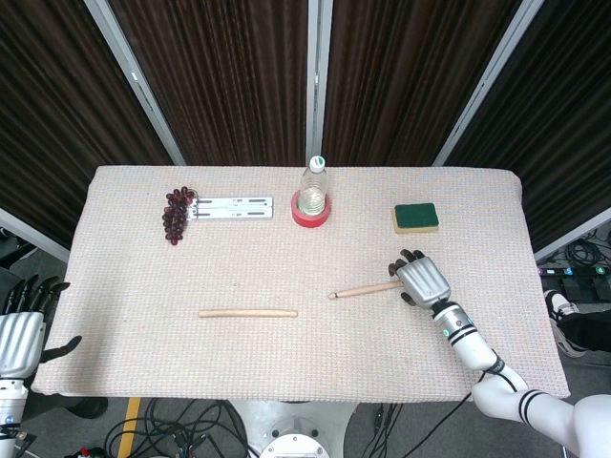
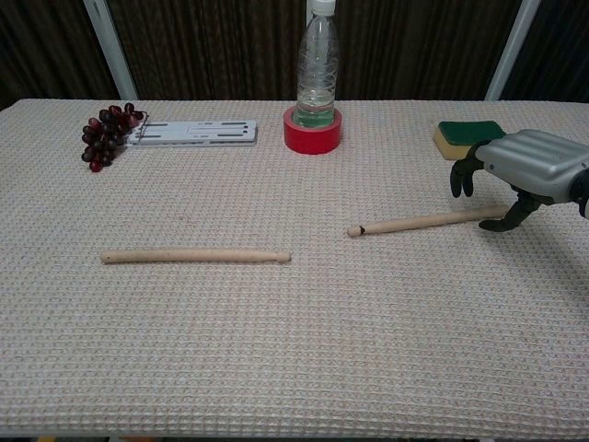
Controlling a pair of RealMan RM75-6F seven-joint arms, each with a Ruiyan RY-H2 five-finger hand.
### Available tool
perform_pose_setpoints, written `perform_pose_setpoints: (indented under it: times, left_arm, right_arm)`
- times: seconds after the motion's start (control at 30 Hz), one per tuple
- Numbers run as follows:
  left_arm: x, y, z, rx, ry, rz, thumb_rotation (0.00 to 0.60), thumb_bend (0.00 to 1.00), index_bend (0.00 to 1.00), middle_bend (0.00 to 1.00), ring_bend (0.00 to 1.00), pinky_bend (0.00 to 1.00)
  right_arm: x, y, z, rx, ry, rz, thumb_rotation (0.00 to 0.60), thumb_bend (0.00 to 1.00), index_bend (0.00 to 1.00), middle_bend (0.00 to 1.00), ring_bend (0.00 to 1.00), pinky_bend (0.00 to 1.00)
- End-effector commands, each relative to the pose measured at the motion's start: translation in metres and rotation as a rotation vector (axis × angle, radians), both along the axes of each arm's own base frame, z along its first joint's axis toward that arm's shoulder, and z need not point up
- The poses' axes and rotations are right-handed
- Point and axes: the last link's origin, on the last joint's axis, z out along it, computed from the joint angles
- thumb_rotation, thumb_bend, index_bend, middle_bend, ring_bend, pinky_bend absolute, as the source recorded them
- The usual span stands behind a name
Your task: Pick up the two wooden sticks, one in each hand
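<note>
Two wooden sticks (image 1: 248, 313) (image 1: 363, 289) and bottle (image 1: 313, 187): no writing readable.

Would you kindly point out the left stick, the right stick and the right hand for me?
left stick (image 2: 195, 256), chest view, middle of its shaft.
right stick (image 2: 414, 221), chest view, middle of its visible shaft.
right hand (image 1: 423, 281), head view, back of the hand.

A robotics lab: a bench (image 1: 477, 205) under beige woven cloth stands before dark curtains (image 1: 224, 81) hung on metal framing (image 1: 312, 81), with loose cables (image 1: 181, 425) on the floor beneath and assorted test props.
</note>
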Motion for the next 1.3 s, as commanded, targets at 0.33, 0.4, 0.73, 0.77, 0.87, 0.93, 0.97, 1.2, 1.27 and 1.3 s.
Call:
perform_pose_setpoints:
  times: [0.33, 0.4, 0.73, 0.77, 0.87, 0.93, 0.97, 1.2, 1.27, 1.3]
  left_arm:
    - [-0.004, 0.0, -0.002, 0.0, 0.001, 0.0, 0.6, 0.13, 0.19, 0.11, 0.0, 0.0]
    - [-0.004, 0.0, -0.002, 0.002, -0.004, 0.002, 0.6, 0.13, 0.19, 0.11, 0.0, 0.0]
    - [-0.006, 0.0, -0.002, -0.004, -0.006, 0.006, 0.6, 0.13, 0.19, 0.11, 0.0, 0.0]
    - [-0.006, 0.0, -0.002, -0.005, -0.005, 0.007, 0.6, 0.13, 0.19, 0.11, 0.0, 0.0]
    - [-0.007, 0.0, -0.002, -0.006, -0.009, 0.008, 0.6, 0.13, 0.19, 0.11, 0.0, 0.0]
    - [-0.007, 0.0, -0.002, -0.006, -0.012, 0.006, 0.6, 0.13, 0.19, 0.11, 0.0, 0.0]
    - [-0.007, 0.0, -0.002, -0.006, -0.012, 0.006, 0.6, 0.13, 0.19, 0.11, 0.0, 0.0]
    - [-0.009, -0.001, -0.003, -0.006, -0.015, 0.006, 0.6, 0.13, 0.19, 0.11, 0.0, 0.0]
    - [-0.009, -0.001, -0.003, -0.006, -0.016, 0.007, 0.6, 0.13, 0.19, 0.11, 0.0, 0.0]
    - [-0.009, -0.002, -0.003, -0.007, -0.016, 0.008, 0.6, 0.13, 0.19, 0.11, 0.0, 0.0]
  right_arm:
    - [-0.006, -0.005, -0.007, -0.034, 0.03, 0.002, 0.6, 0.19, 0.48, 0.46, 0.24, 0.28]
    - [-0.007, -0.005, -0.008, -0.037, 0.034, 0.001, 0.6, 0.19, 0.48, 0.46, 0.24, 0.28]
    - [-0.007, -0.005, -0.015, -0.035, 0.041, -0.005, 0.6, 0.21, 0.48, 0.48, 0.24, 0.28]
    - [-0.008, -0.005, -0.015, -0.034, 0.044, -0.006, 0.6, 0.22, 0.48, 0.48, 0.24, 0.28]
    - [-0.008, -0.005, -0.017, -0.032, 0.047, -0.006, 0.6, 0.22, 0.48, 0.48, 0.25, 0.28]
    - [-0.007, -0.005, -0.017, -0.034, 0.041, -0.004, 0.6, 0.24, 0.49, 0.48, 0.25, 0.28]
    - [-0.007, -0.005, -0.017, -0.035, 0.04, -0.004, 0.6, 0.24, 0.5, 0.49, 0.25, 0.28]
    - [-0.007, -0.005, -0.018, -0.034, 0.046, -0.003, 0.6, 0.27, 0.51, 0.5, 0.26, 0.28]
    - [-0.007, -0.005, -0.019, -0.03, 0.051, -0.004, 0.6, 0.28, 0.51, 0.5, 0.27, 0.28]
    - [-0.007, -0.005, -0.02, -0.027, 0.052, -0.003, 0.6, 0.28, 0.51, 0.5, 0.27, 0.28]
